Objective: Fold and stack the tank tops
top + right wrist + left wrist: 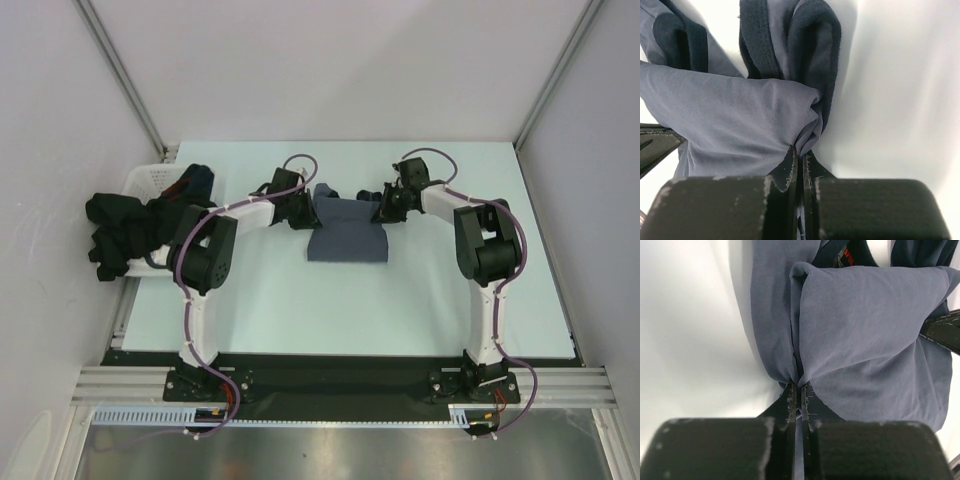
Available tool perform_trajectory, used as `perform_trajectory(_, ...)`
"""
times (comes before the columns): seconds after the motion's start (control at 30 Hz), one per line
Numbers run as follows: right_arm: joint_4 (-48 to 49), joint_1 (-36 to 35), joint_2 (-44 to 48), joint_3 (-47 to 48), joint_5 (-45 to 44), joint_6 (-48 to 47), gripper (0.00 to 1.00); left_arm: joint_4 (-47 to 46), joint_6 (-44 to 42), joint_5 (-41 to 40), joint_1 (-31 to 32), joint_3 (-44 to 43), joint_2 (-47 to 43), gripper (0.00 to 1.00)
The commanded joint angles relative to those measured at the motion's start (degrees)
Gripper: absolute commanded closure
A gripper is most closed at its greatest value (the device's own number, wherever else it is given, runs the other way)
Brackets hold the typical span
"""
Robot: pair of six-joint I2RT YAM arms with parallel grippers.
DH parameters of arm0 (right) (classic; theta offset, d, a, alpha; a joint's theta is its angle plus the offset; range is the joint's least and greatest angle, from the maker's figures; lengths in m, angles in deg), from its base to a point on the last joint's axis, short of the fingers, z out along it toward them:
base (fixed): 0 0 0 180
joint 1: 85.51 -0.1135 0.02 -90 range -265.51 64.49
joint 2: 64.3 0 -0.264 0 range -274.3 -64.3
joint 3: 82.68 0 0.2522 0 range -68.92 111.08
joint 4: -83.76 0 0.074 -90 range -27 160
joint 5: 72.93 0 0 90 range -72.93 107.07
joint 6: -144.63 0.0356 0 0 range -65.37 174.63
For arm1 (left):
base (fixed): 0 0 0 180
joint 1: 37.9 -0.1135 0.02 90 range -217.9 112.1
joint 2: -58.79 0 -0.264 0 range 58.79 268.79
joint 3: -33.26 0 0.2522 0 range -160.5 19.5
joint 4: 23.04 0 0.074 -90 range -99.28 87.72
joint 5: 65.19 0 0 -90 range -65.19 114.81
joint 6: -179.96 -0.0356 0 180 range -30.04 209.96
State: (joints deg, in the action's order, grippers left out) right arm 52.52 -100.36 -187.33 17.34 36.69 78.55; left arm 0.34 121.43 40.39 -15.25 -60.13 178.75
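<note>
Right of the basket [145,178], the blue-grey tank top [347,240] is being clamped by the left gripper [305,212] and right gripper [382,212] for folding, a matched lift likely being needed.

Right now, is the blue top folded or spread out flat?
Folded. The blue top lies doubled into a small rectangle, with layers bunched in the left fingers.

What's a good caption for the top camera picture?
The left gripper and right gripper pinch the blue-grey tank top on the table.

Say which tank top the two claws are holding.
The slate blue-grey tank top at mid-table, pinched by the left gripper and right gripper; the black tank top lies heaped at the left edge.
</note>
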Motion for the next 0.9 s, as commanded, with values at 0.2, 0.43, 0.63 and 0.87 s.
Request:
perform_trajectory(0.2,0.2,3.0,1.6,-1.7,-2.1,1.0,1.00,0.4,-0.1,-4.6,-0.2,1.1,-4.5,0.29)
perform_trajectory(0.43,2.7,11.1,8.2,-11.2,-6.2,3.4,1.00,2.6,-1.1,-5.6,-1.4,7.7,-18.5,0.00)
perform_trajectory(0.63,5.3,27.5,16.8,-21.0,-6.8,8.1,1.00,3.9,0.3,-4.6,-3.4,13.4,-31.5,0.00)
perform_trajectory(0.87,12.3,40.3,36.9,-40.8,-12.8,17.0,0.35,4.1,1.3,-6.6,-6.3,20.7,-46.3,0.00)
